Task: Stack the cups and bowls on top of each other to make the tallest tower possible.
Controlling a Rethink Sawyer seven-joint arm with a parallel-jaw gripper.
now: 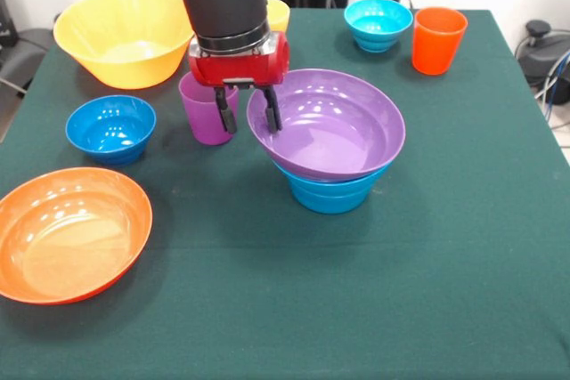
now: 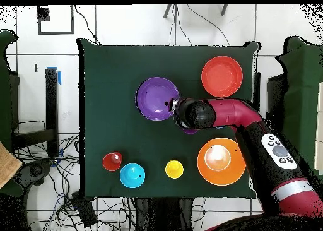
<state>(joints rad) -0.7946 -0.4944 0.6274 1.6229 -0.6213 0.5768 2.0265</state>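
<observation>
Purple bowl [image 1: 328, 126] sits tilted on blue bowl [image 1: 331, 191], a two-bowl tower; gripper [image 1: 248, 109] fully open, straddling bowl's rim nearest purple cup [image 1: 206, 111], apparently seating it. Overhead: gripper beside purple bowl; orange bowl [image 2: 222, 76], yellow bowl [image 2: 221, 161] well apart. Green cloth table [image 1: 294, 309], white floor, cables

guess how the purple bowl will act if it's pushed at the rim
The purple bowl sits tilted on a narrower blue bowl, overhanging it all round, so a push at the rim would probably tip or slide it off. Its glossy plastic looks slippery, and probably light and stiff. The gripper has its jaws astride the rim, one inside, one outside.
</observation>
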